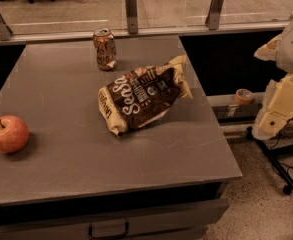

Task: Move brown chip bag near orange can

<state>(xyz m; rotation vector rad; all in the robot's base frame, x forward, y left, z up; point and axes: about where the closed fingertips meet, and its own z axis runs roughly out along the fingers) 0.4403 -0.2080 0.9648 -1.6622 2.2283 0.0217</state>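
The brown chip bag (pixel 141 99) is lying flat around the middle of the grey table (pixel 61 154), a little to the right. Its white script lettering is facing up. Its crimped cream end is pointing toward the far right, and its other end is angling toward the near left.

The orange can (pixel 105 49) is standing upright by the far edge of the table, beyond the bag and slightly to its left. The two are sitting near each other but are not touching, with a strip of bare tabletop showing between them.

A red apple (pixel 7 134) is resting well apart from both, close to the left edge, with its stem pointing up.

The gripper (pixel 280 108) is hanging off to the right, past the table's right edge and above the speckled floor. It is not touching the bag, the can or the table. It is parted wide, and it is carrying nothing that I can make out.

Behind it, a roll of orange tape (pixel 244 96) is sitting on a low ledge. A drawer handle (pixel 108 230) is showing under the near edge of the table.
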